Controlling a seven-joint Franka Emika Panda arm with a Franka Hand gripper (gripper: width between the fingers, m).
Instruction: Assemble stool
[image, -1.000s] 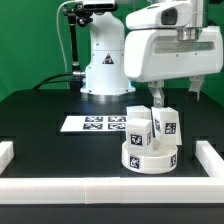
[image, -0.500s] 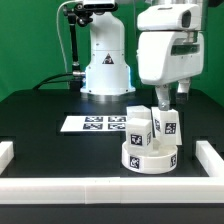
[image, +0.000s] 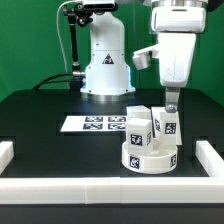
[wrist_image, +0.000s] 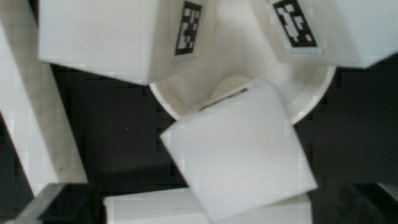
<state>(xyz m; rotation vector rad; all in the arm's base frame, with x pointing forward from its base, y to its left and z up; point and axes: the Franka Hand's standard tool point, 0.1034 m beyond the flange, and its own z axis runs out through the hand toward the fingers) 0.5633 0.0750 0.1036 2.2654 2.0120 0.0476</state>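
Observation:
The round white stool seat lies on the black table toward the exterior view's right. Tagged white legs stand on it: one in front, one on the right, and a part of another behind. My gripper hangs just above the right leg, seen edge-on, touching nothing. In the wrist view the seat's rim shows under the legs, with a large leg close to the camera. My gripper shows dark fingers far apart, so it is open.
The marker board lies flat to the exterior view's left of the stool. White border rails run along the front, left and right. The robot base stands at the back.
The hand has turned about its axis over the stool, from broadside to edge-on. The seat and legs have not moved.

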